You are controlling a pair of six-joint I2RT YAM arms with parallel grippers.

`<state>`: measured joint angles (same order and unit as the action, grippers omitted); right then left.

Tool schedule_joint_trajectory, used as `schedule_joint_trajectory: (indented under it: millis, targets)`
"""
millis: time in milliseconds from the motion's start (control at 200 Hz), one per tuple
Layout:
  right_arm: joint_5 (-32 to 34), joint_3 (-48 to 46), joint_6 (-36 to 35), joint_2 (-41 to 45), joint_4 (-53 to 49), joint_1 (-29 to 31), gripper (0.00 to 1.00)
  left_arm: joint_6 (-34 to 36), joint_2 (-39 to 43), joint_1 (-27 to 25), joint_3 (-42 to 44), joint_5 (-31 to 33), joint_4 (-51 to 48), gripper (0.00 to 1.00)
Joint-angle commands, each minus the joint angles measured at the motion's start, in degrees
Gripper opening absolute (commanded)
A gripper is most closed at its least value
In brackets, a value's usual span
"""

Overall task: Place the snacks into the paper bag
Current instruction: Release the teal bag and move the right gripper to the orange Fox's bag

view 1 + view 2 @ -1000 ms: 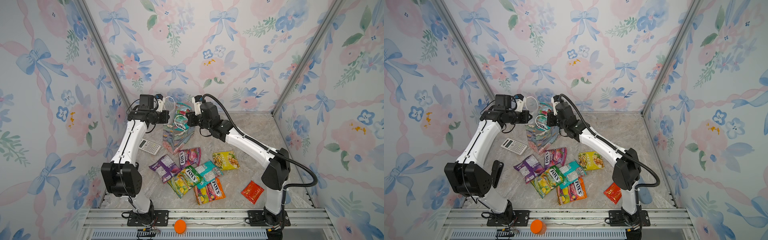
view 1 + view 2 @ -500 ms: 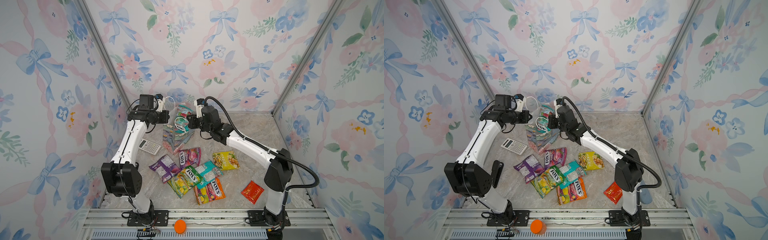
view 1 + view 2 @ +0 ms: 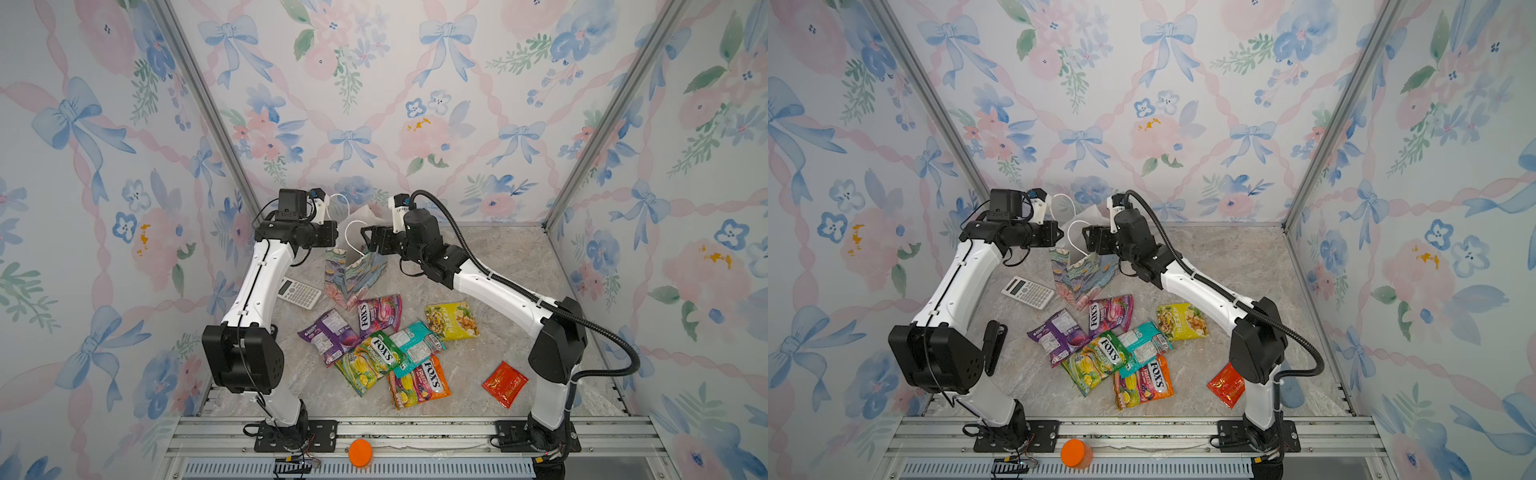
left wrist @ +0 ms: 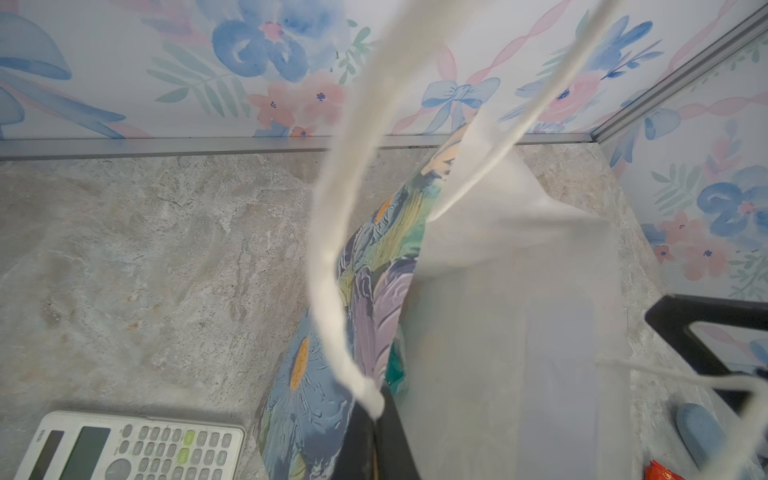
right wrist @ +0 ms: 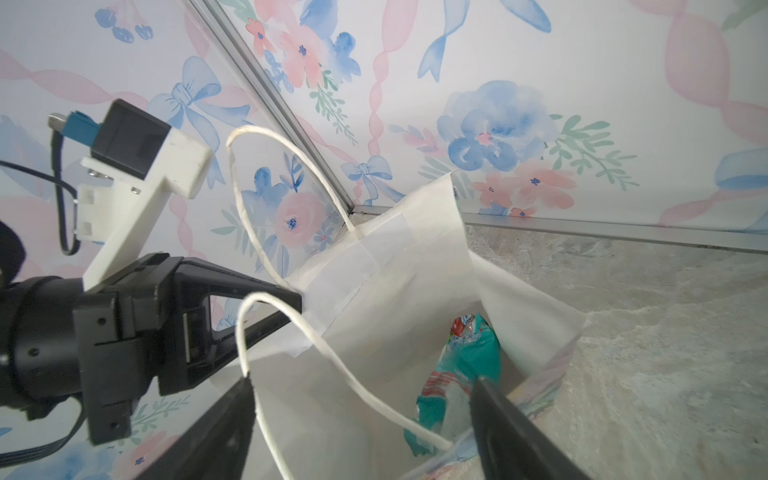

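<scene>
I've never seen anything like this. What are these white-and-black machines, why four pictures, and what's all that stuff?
They are two robot arms, each ending in a two-fingered pincer. Two pictures look down from overhead, nearly identical; the other two come from cameras on the arms' wrists. The left pincer is shut on the rim of the flowered paper bag, holding it open. The right pincer hangs open over the bag's mouth; a teal packet lies inside. On the marble table lie seven more snacks, one a red sachet, and a calculator.
</scene>
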<state>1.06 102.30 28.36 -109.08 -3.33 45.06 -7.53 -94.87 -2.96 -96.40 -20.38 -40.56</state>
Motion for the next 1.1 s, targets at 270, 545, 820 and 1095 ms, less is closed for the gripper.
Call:
schedule_joint_trajectory:
  millis: [270,545,820,1095]
  targets:
    - [-1.7,0.8,-2.1,7.9,-0.9,-3.8,0.97,-0.2,0.0,0.3,0.9,0.7,-1.1,0.0]
    - [-2.1,-11.2,-2.0,18.1,-0.1,-7.5,0.97,-0.4,-0.2,0.5,1.0,1.7,-1.1,0.0]
    - [1.0,-31.0,-3.0,30.7,-9.6,-8.6,0.97,-0.5,-0.6,0.6,1.1,2.8,-1.0,0.0]
    - [-0.3,-50.8,6.3,39.9,-18.3,-5.8,0.98,-0.7,-1.6,0.6,1.0,3.0,-1.0,0.0]
